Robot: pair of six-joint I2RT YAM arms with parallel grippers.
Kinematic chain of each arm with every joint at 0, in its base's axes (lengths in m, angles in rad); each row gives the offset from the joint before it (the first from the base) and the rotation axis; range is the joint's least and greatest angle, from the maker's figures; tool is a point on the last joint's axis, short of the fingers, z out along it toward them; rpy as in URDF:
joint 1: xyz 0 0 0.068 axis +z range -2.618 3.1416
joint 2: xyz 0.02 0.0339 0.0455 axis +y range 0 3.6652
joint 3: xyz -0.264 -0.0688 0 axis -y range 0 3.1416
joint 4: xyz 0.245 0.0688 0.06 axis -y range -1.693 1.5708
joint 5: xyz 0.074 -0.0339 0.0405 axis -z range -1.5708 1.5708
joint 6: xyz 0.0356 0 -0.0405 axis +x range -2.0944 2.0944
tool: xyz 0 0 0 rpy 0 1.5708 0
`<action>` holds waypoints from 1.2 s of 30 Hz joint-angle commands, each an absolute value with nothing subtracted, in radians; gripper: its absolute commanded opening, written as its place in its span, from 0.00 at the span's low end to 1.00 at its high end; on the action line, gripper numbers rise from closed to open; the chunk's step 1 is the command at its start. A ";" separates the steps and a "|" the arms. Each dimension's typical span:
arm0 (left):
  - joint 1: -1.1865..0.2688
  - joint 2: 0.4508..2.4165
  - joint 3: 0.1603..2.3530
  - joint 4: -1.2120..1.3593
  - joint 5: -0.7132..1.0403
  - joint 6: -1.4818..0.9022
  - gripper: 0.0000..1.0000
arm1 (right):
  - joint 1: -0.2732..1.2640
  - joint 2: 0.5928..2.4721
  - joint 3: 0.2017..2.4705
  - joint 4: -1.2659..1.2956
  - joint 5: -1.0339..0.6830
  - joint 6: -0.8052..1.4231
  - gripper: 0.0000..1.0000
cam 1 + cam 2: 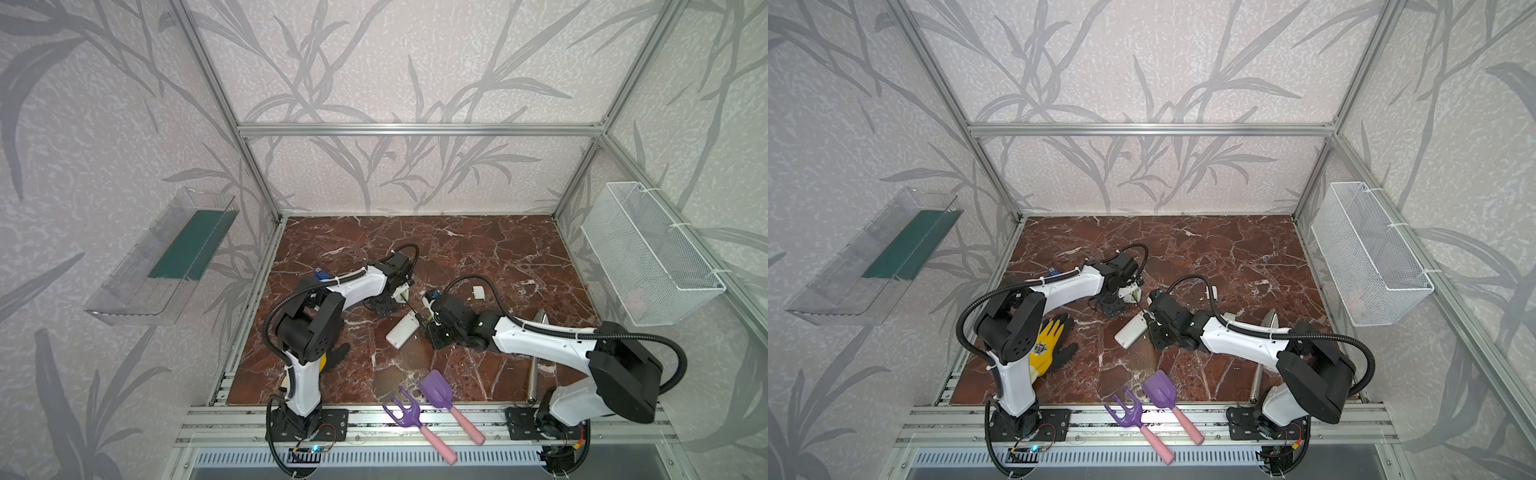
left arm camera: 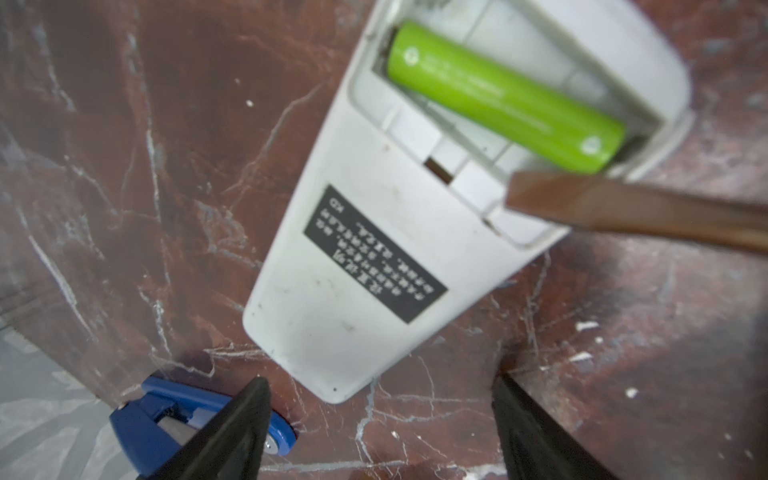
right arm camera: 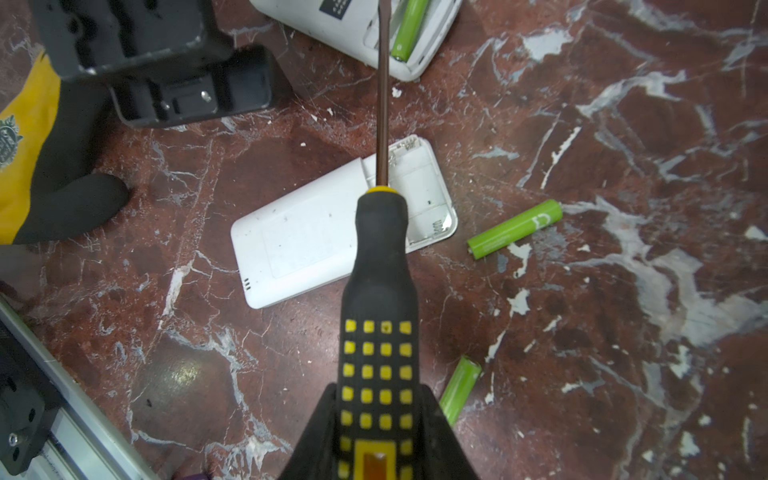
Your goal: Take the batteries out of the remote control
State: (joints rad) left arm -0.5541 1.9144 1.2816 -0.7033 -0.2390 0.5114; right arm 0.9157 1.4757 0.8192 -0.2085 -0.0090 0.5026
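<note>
A white remote control point(image 2: 374, 232) lies face down with its battery bay uncovered, and one lime-green battery point(image 2: 503, 95) sits in the bay. My left gripper point(image 2: 380, 388) stands open at the remote's narrow end and touches nothing. My right gripper point(image 3: 378, 399) is shut on a yellow-and-black screwdriver point(image 3: 380, 266), whose tip point(image 2: 623, 212) rests at the bay's edge beside that battery. A second white remote point(image 3: 307, 241) lies closer to me with an empty bay. Two loose batteries point(image 3: 515, 228) point(image 3: 459, 390) lie on the marble. Both top views show the second remote point(image 1: 402, 330) point(image 1: 1131, 330) between the arms.
A small white cover point(image 1: 478, 292) lies behind the right arm. A yellow-and-black glove point(image 1: 1050, 345) lies by the left arm. A purple rake point(image 1: 405, 413) and shovel point(image 1: 436, 388) lie at the front edge. A metal tool point(image 1: 538, 345) lies under the right arm. A wire basket point(image 1: 648, 253) hangs on the right wall.
</note>
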 commanded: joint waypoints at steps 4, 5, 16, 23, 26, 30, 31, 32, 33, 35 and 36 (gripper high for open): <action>-0.493 1.887 1.361 -0.763 -0.099 0.663 0.84 | 0.907 1.418 0.796 -0.208 0.005 0.489 0.00; -0.487 1.895 1.377 -0.775 -0.086 0.676 0.84 | 0.908 1.417 0.795 -0.207 0.006 0.488 0.00; -0.445 2.005 1.489 -0.922 0.000 0.815 0.80 | 0.907 1.402 0.792 -0.213 0.012 0.482 0.00; -0.436 2.054 1.539 -0.956 0.039 0.837 0.77 | 0.908 1.390 0.799 -0.223 0.019 0.478 0.00; -0.431 2.088 1.570 -0.977 0.037 0.841 0.73 | 0.907 1.387 0.801 -0.229 0.022 0.477 0.00; -0.428 2.104 1.580 -0.965 0.006 0.841 0.72 | 0.908 1.388 0.799 -0.230 0.023 0.478 0.00; -0.427 2.102 1.576 -0.952 -0.001 0.839 0.72 | 0.908 1.388 0.801 -0.230 0.022 0.477 0.00; -0.426 2.098 1.576 -0.941 -0.003 0.839 0.72 | 0.908 1.389 0.801 -0.229 0.021 0.477 0.00; -0.424 2.095 1.578 -0.933 -0.003 0.840 0.72 | 0.908 1.390 0.801 -0.230 0.021 0.477 0.00; -0.422 2.091 1.582 -0.916 -0.008 0.838 0.73 | 0.908 1.394 0.803 -0.227 0.020 0.476 0.00; -0.422 2.092 1.584 -0.915 -0.006 0.842 0.74 | 0.907 1.393 0.803 -0.227 0.019 0.476 0.00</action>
